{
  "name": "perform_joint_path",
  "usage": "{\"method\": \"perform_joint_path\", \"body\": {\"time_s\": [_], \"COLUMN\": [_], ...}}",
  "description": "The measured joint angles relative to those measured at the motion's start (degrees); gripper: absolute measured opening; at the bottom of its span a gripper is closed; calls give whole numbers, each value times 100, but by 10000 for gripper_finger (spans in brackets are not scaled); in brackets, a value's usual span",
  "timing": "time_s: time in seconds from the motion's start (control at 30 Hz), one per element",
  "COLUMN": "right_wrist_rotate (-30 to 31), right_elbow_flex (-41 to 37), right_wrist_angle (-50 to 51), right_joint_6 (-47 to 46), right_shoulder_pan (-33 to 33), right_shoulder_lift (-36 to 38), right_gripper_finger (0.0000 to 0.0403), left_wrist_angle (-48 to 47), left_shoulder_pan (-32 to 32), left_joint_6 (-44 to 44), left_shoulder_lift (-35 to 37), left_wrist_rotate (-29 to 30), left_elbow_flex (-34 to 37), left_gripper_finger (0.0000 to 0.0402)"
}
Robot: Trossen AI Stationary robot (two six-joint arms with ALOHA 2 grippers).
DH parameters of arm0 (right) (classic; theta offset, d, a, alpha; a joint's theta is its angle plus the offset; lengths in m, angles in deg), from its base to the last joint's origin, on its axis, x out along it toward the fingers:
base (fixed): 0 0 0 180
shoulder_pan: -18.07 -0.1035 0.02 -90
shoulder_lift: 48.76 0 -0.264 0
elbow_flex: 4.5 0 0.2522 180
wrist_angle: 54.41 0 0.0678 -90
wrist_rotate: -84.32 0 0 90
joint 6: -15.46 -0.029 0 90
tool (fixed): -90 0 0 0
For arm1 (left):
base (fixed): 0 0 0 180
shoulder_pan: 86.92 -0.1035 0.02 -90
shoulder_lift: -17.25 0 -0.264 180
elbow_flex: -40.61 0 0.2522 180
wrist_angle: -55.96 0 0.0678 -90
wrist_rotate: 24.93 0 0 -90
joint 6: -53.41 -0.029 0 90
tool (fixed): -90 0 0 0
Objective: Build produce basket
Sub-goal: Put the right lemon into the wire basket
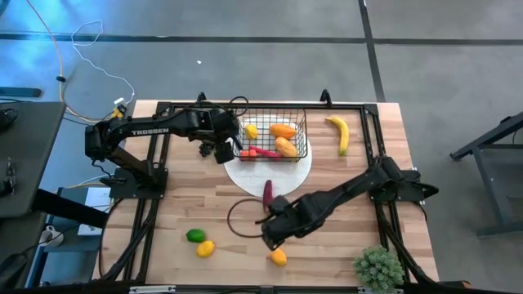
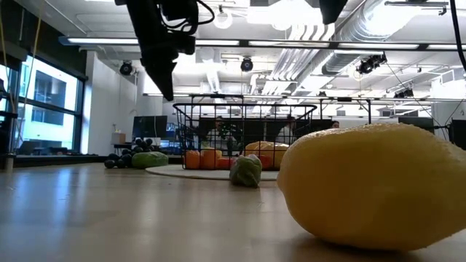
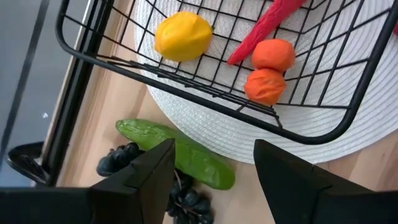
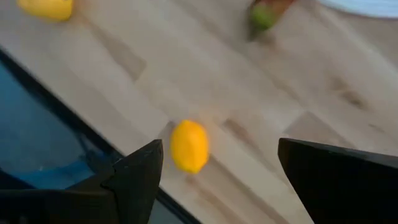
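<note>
R pincer point(image 1: 272, 238) was spread over lemon point(image 4: 188, 145), L pincer point(image 3: 211, 180) spread, empty; lemon near bench point(image 1: 327, 253) edge, bad nudge could roll it off.

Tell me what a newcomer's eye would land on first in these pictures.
First the basket on a white disc at the table's far middle, already holding a lemon, orange pieces and a red one. The left hand hangs open beside the basket's left side, over a green piece and dark grapes. The right hand is open near the front edge, just above a loose lemon; a banana lies alone at the far right.
</note>
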Motion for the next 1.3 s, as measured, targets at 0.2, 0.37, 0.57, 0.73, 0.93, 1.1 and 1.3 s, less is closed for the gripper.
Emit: {"method": "perform_joint_path", "body": {"time_s": [0.2,0.37,0.57,0.73,0.93,1.1,1.3], "right_wrist_rotate": [-108,-144,-268,-355,-405,-461,-785], "right_elbow_flex": [0,0,0,0,0,0,0], "right_wrist_angle": [-522,-654,-929,-1192,-1210,-1280,-1308], "right_joint_6": [21,20,13,1,-123,-133,-133], "right_shoulder_pan": [-192,-313,-430,-519,-554,-556,-556], "right_shoulder_lift": [-315,-676,-1076,-1273,-1522,-1689,-1801], "right_gripper_finger": [298,298,298,298,298,298,277], "left_wrist_angle": [-62,-304,-628,-722,-719,-722,-724], "left_shoulder_pan": [11,11,11,11,11,11,11], "left_joint_6": [342,641,729,844,850,842,837], "left_shoulder_lift": [0,0,-2,-2,-2,-2,-2], "left_wrist_rotate": [-114,-115,-115,-115,-115,-115,-115], "left_elbow_flex": [0,0,0,0,2,2,2], "left_gripper_finger": [209,209,209,209,209,209,209]}}
